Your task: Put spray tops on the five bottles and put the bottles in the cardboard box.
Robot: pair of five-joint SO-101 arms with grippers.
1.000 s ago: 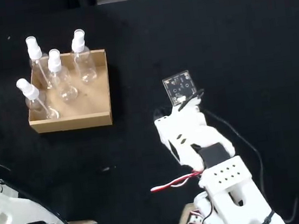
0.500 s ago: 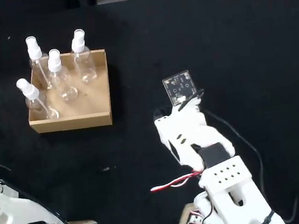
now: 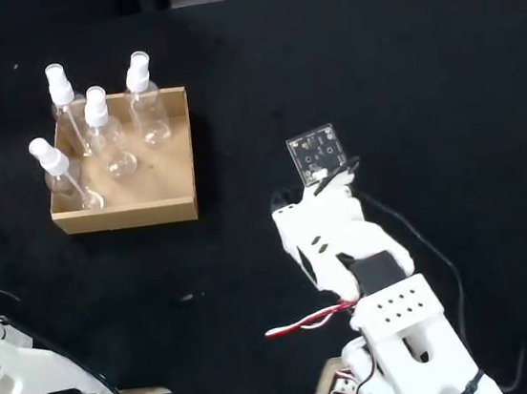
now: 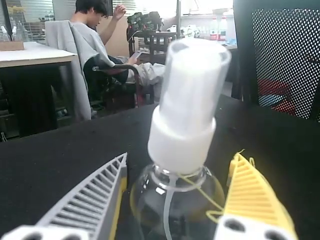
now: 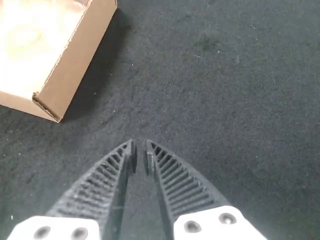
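Observation:
A clear bottle with a white spray top stands upright between the fingers of my left gripper, which is shut on it. In the high view the cardboard box sits at the far left of the table, and several capped bottles stand in it. My right arm rests at mid-table, to the right of the box. Its gripper is shut with nothing held, low over the black cloth, with a corner of the box a short way ahead of it.
The left arm's white body fills the near left corner of the table. Black cloth covers the tabletop. Behind the table edge in the left wrist view are a mesh chair and room furniture.

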